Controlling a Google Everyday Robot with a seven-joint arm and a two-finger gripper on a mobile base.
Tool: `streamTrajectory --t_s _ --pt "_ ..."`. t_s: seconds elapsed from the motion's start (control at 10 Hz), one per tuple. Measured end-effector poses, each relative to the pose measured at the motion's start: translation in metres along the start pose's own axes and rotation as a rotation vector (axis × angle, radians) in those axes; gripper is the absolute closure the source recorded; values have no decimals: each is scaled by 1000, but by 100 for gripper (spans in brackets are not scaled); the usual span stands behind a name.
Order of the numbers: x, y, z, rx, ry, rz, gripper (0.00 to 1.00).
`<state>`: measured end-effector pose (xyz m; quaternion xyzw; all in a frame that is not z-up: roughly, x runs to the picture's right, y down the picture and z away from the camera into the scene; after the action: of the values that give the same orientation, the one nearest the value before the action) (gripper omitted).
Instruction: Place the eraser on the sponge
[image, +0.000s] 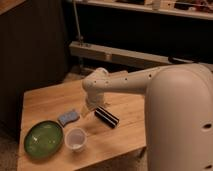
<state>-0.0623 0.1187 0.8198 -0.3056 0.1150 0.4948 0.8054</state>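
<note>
The eraser (106, 117), a black block with thin pale stripes, lies flat on the wooden table (55, 97), right of centre. The sponge (68, 117) is a small blue-grey pad lying flat to the eraser's left, a short gap away. My gripper (90, 108) points down at the end of the white arm (130, 82). It hangs low over the table between the sponge and the eraser, close to the eraser's left end. It does not touch the sponge, but I cannot make out whether it touches the eraser.
A green plate (44, 138) sits at the table's front left. A clear cup (76, 138) stands just right of it, in front of the sponge. The robot's big white body (182, 125) fills the right side. Dark shelving runs behind the table.
</note>
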Motion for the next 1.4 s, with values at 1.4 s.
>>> streamTrajectory --t_s 1.4 --pt "38 -18 39 -51 92 -138 29"
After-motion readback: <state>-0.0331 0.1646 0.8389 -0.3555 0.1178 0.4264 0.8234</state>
